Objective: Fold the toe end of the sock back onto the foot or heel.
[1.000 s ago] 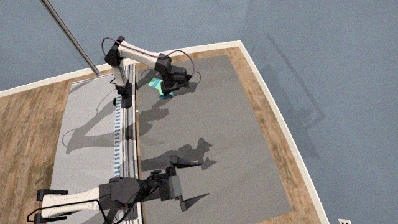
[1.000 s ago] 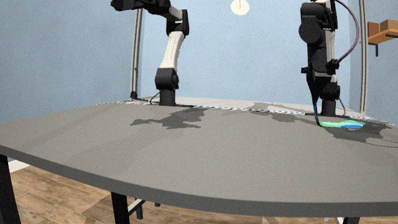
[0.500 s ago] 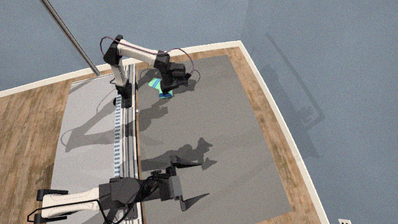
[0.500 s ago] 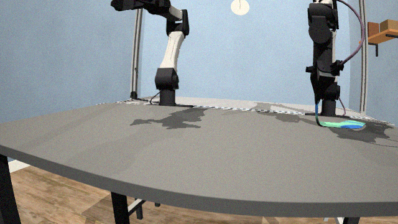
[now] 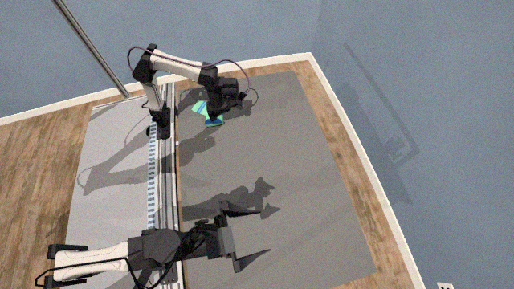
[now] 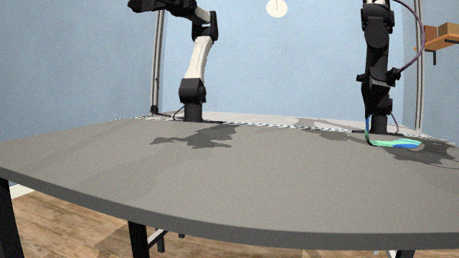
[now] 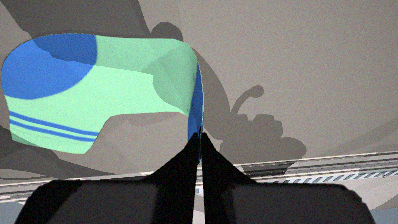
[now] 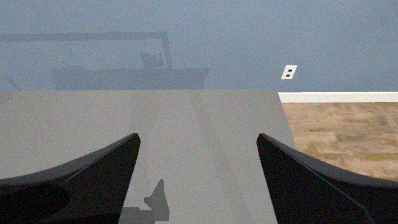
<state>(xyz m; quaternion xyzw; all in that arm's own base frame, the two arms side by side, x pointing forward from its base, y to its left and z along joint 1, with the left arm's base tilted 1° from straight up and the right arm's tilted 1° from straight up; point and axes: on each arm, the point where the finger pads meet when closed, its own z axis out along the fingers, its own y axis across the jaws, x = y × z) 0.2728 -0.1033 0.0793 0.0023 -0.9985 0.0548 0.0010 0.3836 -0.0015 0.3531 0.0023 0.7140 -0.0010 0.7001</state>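
From where I stood, the right gripper (image 5: 265,230) (image 6: 135,5) (image 8: 198,136) came first on the left, raised over the grey table (image 5: 301,168) (image 6: 229,179) (image 7: 325,75) (image 8: 215,115), its fingers wide apart with nothing between them — then, well apart at the right, the sock (image 5: 201,108) (image 6: 384,143) (image 7: 125,90) lay on the tabletop near the rail, its blue toe end (image 5: 214,122) (image 6: 367,124) (image 7: 196,102) standing upright, pinched in the left gripper's (image 5: 213,118) (image 6: 367,115) (image 7: 200,134) closed fingertips
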